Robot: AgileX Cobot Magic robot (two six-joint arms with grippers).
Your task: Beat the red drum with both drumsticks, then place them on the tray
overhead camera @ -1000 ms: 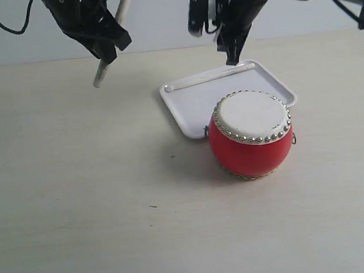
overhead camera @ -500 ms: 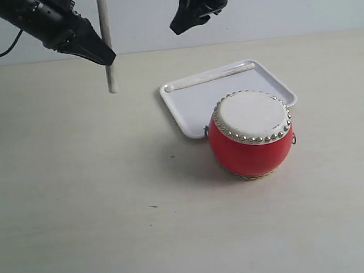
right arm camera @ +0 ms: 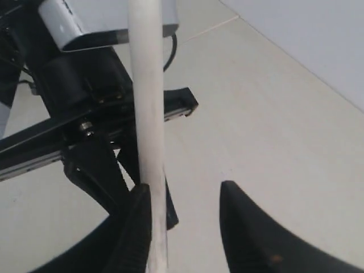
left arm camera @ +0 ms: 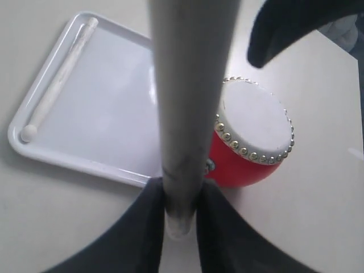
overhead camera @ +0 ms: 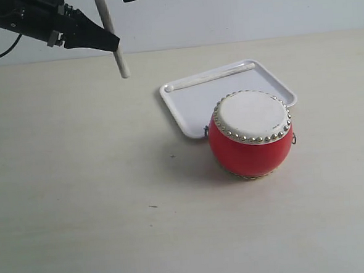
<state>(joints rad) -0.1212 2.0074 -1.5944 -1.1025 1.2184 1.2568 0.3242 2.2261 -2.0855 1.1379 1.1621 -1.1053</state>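
One drumstick on the tray, the other held aloft

The held drumstick [overhead camera: 120, 63] is pinched by the left pincer [left arm camera: 182, 187] above the far left part of the desk [overhead camera: 79, 180], gripped close to its lower end, with most of its length rising above the jaws. The right pincer [right arm camera: 185, 190] is spread and holds nothing. The second drumstick [overhead camera: 210, 76] is laid along the far rim of the tray [overhead camera: 189, 108], which sits near the desk's far edge; the red drum [overhead camera: 251, 148] is set against the tray's near corner. The stick is judged light, stiff and smooth, so it may pivot in so low a grip. A hold nearer its middle would be steadier for laying it flat.
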